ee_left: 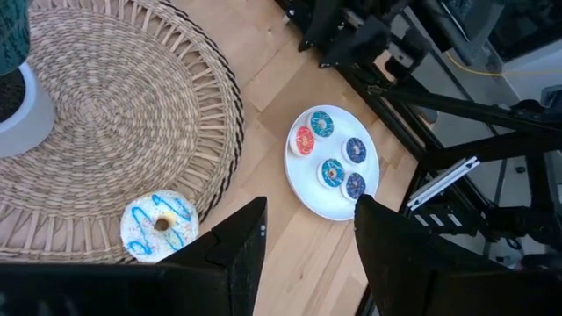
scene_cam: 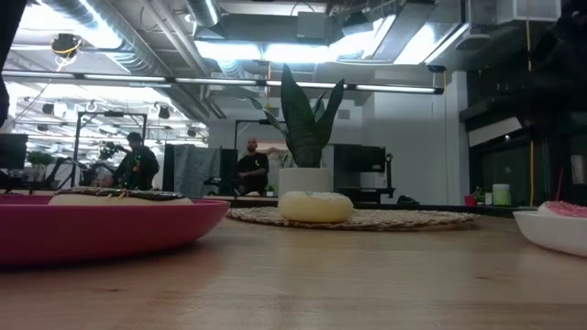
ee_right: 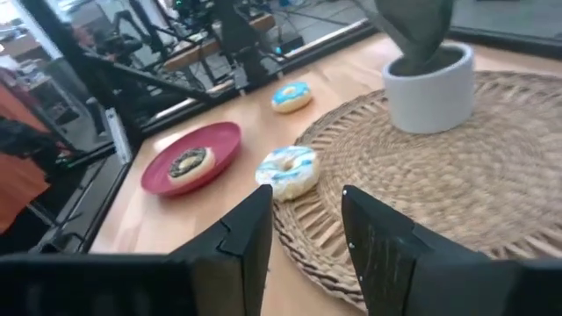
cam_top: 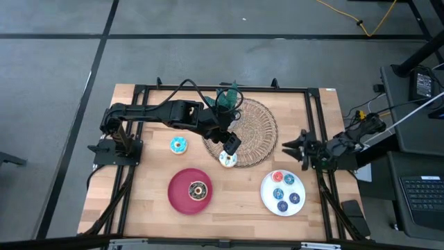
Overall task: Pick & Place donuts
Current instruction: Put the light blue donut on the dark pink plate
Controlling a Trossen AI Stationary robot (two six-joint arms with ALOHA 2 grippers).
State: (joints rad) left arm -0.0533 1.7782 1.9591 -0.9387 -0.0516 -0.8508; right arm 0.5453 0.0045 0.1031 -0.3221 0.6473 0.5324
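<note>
At the woven mat's (cam_top: pixel 244 132) edge, beneath the open, empty left claw (cam_top: pixel 231 144): cream-white sprinkled donut (cam_top: pixel 227 159), likely light, rigid, best pinched across the ring

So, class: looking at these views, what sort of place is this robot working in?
Probably a robotics lab in an open-plan workspace. A wooden table sits inside a dark metal frame, exposed ceiling ducts run overhead, and people sit at workstations behind.

Grey floor (cam_top: pixel 208 59) crossed by dark seams around a wooden table (cam_top: pixel 229 208). Beyond its far edge — exposed ceiling ducts (scene_cam: pixel 110 23), bright strip lights (scene_cam: pixel 238 50), two seated people (scene_cam: pixel 249 170) at desks, black monitors.
</note>
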